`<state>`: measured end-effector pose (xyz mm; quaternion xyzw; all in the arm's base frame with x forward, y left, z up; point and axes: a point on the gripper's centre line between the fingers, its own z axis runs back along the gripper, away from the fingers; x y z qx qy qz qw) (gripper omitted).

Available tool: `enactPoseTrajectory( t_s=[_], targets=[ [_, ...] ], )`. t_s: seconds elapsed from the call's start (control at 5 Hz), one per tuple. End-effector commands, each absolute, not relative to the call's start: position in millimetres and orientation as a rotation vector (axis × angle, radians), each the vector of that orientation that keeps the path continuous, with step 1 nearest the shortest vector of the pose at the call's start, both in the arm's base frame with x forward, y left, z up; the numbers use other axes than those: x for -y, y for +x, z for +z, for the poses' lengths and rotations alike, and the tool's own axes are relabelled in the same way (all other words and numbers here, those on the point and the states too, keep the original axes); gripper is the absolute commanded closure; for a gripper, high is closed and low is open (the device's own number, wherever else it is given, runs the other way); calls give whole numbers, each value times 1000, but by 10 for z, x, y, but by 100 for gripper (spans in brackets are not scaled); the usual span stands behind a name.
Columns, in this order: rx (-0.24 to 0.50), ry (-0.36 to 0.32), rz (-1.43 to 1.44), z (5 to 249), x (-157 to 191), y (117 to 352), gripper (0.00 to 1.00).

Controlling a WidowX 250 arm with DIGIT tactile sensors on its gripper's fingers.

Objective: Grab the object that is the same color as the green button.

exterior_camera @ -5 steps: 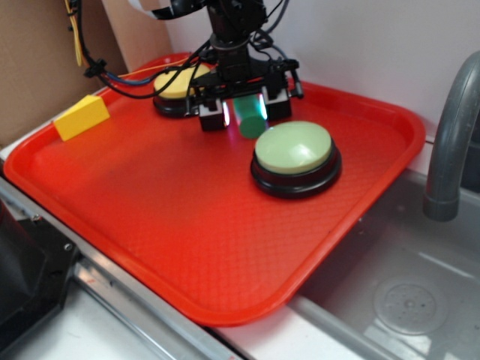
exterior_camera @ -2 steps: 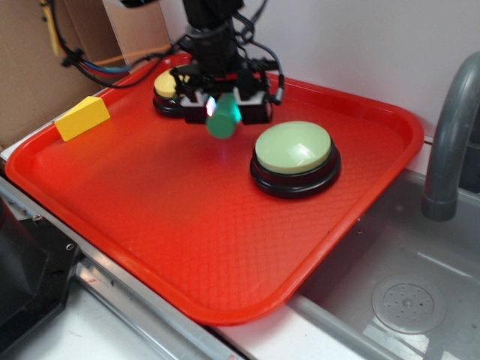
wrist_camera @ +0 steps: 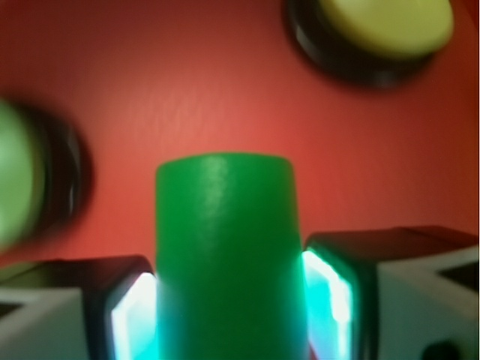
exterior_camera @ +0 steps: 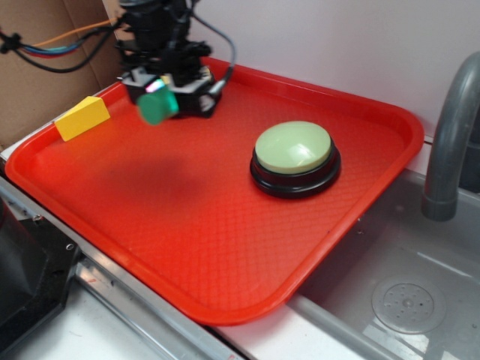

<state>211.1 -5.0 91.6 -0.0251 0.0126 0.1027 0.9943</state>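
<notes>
My gripper (exterior_camera: 160,101) is shut on the dark-green cylinder (exterior_camera: 156,110) and holds it in the air above the back left part of the red tray (exterior_camera: 195,225). In the wrist view the cylinder (wrist_camera: 225,255) fills the gap between the two lit fingers (wrist_camera: 334,296). The pale-green dome button (exterior_camera: 293,147) on its black base sits on the tray to the right of the gripper; it shows blurred at the left edge of the wrist view (wrist_camera: 15,180).
A yellow wedge block (exterior_camera: 81,117) lies at the tray's left rim. A yellow-topped button (wrist_camera: 384,26) shows in the wrist view; the arm hides it in the exterior view. A grey faucet (exterior_camera: 450,142) and a sink (exterior_camera: 405,300) are at the right. Cardboard stands behind left.
The gripper has risen off the tray and moved left with the green cylinder in it, away from the pale-green button. The yellow-topped button is now hidden behind the arm.
</notes>
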Motion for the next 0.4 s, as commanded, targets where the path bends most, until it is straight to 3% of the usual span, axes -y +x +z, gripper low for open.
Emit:
enactPoseTrajectory(
  t_s=[0.0, 0.2],
  targets=[
    [-6, -34, 137, 1027, -98, 1924, 100],
    [-28, -10, 151, 1040, -120, 1964, 80]
  ],
)
